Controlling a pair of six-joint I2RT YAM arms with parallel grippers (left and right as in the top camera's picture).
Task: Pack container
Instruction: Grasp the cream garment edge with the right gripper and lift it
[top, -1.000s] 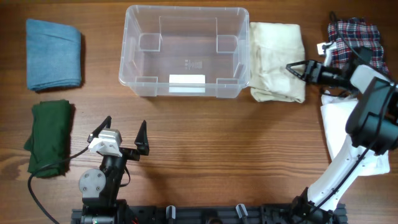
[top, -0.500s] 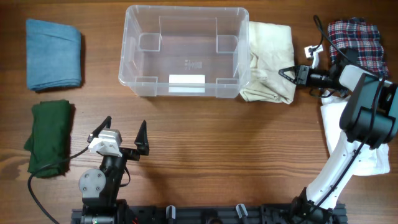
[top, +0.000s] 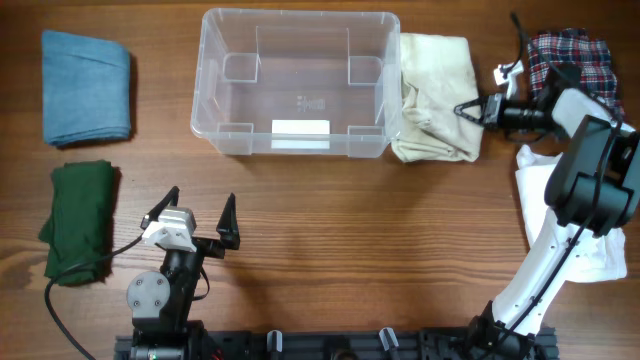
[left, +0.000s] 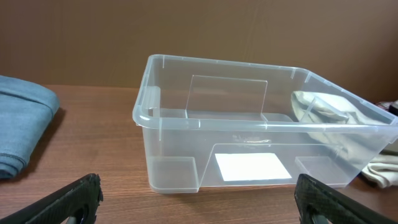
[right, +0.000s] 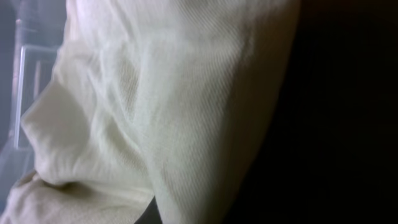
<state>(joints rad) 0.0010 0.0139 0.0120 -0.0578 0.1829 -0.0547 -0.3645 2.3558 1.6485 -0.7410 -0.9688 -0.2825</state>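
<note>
1. Right now the container (top: 296, 14) sits at 12 o'clock on the table (top: 380, 260). It is upright and open-topped with nothing in it, and its white label is on the long wall facing 6 o'clock.
2. My right gripper (top: 463, 108) reaches out at 2 o'clock with its jaws drawn almost together on the 3 o'clock edge of the cream cloth (right: 155, 93). From above they look pinched on a fold. My own wrist camera shows cream weave pressed close, part of the clear bin and a dark fingertip.
3. That cloth lies bunched against the container's 3 o'clock wall, touching it. I judge it is the first pick because it lies nearest the bin. Gripping its outer edge would let the rest trail toward 9 o'clock and over the rim.
4. My left gripper (top: 203, 200) rests at 7 o'clock with its jaws spread wide and holding nothing, pointed at the labelled wall. Kept low and back like this, it leaves the space over the bin to my right arm.
5. A blue cloth (top: 87, 85) lies at 10 o'clock and a green cloth (top: 80, 220) at 8 o'clock, both on my left arm's side. A plaid cloth (top: 565, 50) lies at 2 o'clock just past my right wrist. A white cloth (top: 535, 180) lies at 4 o'clock, partly under that arm. All four are well apart from the bin.
6. Packing looks barely begun. A thin edge pinch may slip, or the dragging cloth may catch the rim and shove the bin.
</note>
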